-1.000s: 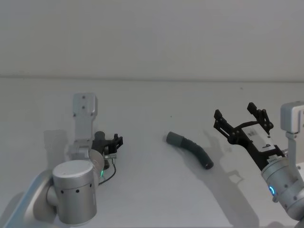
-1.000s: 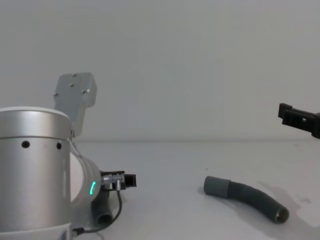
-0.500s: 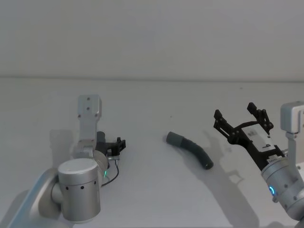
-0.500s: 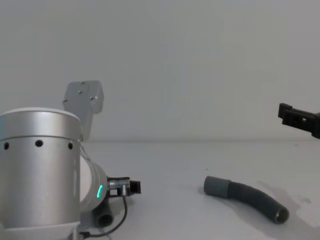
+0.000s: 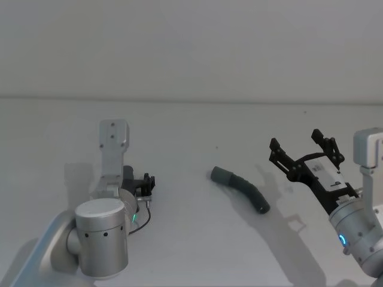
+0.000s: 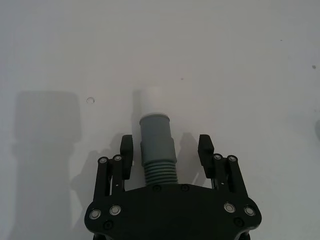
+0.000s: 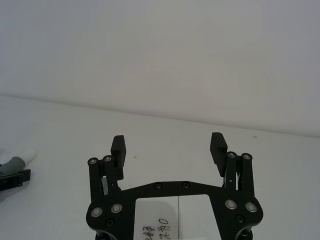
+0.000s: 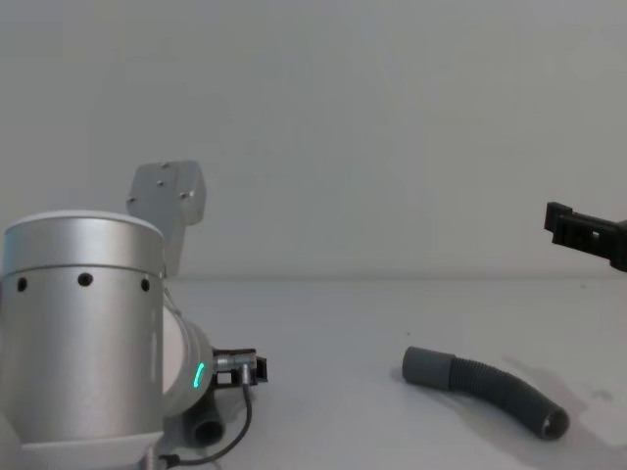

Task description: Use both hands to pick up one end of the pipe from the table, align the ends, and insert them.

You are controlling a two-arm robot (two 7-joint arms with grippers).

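Tube (image 6: pixel 155 134) between left hand's (image 6: pixel 165 146) parted fingers (image 6: pixel 126 156)

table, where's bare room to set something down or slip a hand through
Bare table lies between the left gripper and the long hose, and across the back. Crowded: the left gripper straddles the short tube; the right gripper hangs open by the long hose.

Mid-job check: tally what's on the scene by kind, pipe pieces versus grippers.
Pipe pieces: 2 (short tube, long ribbed hose)
Grippers: 2 (left gripper, right gripper)
Total: 4
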